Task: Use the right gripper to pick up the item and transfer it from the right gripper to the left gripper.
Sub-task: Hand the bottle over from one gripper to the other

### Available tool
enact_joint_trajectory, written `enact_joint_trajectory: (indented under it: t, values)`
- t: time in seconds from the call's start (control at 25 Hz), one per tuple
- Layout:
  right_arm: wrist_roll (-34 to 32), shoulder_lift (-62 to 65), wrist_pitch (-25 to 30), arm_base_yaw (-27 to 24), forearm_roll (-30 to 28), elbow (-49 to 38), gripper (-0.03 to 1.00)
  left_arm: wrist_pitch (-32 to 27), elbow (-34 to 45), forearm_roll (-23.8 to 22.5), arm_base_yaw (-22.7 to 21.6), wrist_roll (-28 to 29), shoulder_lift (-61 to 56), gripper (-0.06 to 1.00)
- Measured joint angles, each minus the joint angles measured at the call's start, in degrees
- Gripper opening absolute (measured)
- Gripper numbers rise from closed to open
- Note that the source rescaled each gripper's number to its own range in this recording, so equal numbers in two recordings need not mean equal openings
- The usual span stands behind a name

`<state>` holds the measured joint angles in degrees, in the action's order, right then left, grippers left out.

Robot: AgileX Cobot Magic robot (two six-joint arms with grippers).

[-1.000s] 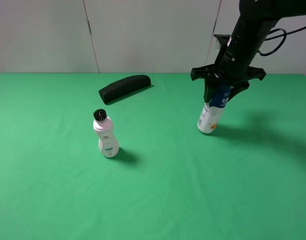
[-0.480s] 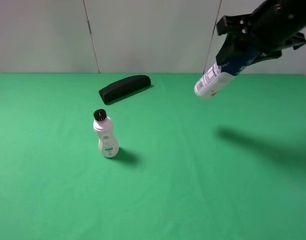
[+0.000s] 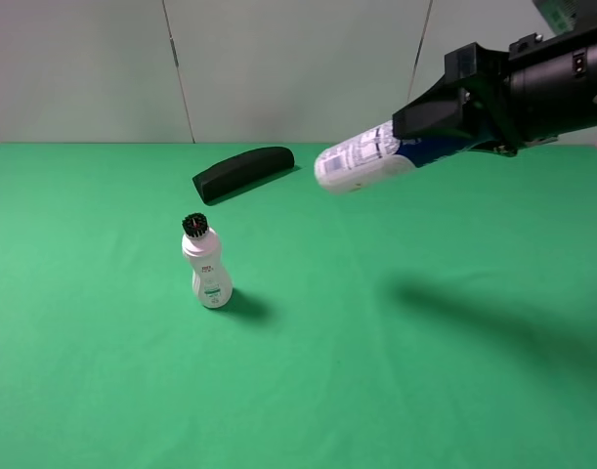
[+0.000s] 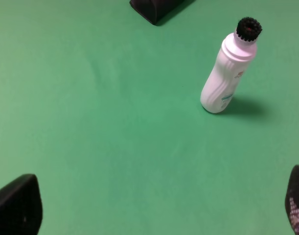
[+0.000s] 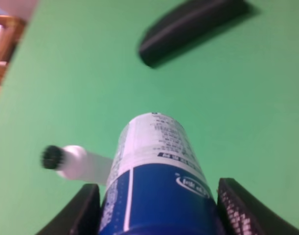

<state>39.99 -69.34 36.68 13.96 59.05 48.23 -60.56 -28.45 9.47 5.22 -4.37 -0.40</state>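
Note:
My right gripper (image 3: 430, 137) is shut on a white bottle with a blue upper part (image 3: 362, 161). It holds the bottle high above the green table, tilted almost level, with the white base pointing left. In the right wrist view the bottle (image 5: 156, 181) sits between the two fingers (image 5: 237, 210). My left gripper (image 4: 156, 205) is open and empty, with only its fingertips (image 4: 17, 205) showing high above the table. The left arm is out of the exterior view.
A small white bottle with a black cap (image 3: 207, 264) stands upright at the table's left centre, also in the left wrist view (image 4: 225, 83). A black curved object (image 3: 242, 171) lies at the back. The green cloth (image 3: 376, 371) covers the table.
My right gripper lifted the blue and white bottle off the table, raised it, swung it leftward and tilted it from near upright to almost level.

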Motion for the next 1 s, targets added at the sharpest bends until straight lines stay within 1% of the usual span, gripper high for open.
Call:
enact_joint_trajectory:
  t: [0.08, 0.12, 0.24, 0.44, 0.72, 1.0]
  values:
    - [5.8, -0.8, 0.4, 0.0, 6.7, -0.3, 0.00, 0.0, 0.0, 0.0, 0.0, 0.0, 0.0, 1.00]
    - [7.9, -1.3, 0.6, 0.0, 9.0, -0.3, 0.00, 0.0, 0.0, 0.0, 0.0, 0.0, 0.0, 1.00]
    - [11.4, -2.5, 0.7, 0.0, 13.0, -0.3, 0.00, 0.0, 0.0, 0.0, 0.0, 0.0, 0.0, 1.00]
    - [14.0, -3.0, 0.5, 0.0, 15.1, -0.4, 0.00, 0.0, 0.0, 0.0, 0.0, 0.0, 0.0, 1.00]
    - [14.1, -3.0, -0.7, 0.0, 15.8, -0.4, 0.00, 0.0, 0.0, 0.0, 0.0, 0.0, 0.0, 1.00]
    - [14.1, -3.0, -0.6, 0.0, 15.9, -0.4, 0.00, 0.0, 0.0, 0.0, 0.0, 0.0, 0.0, 1.00]
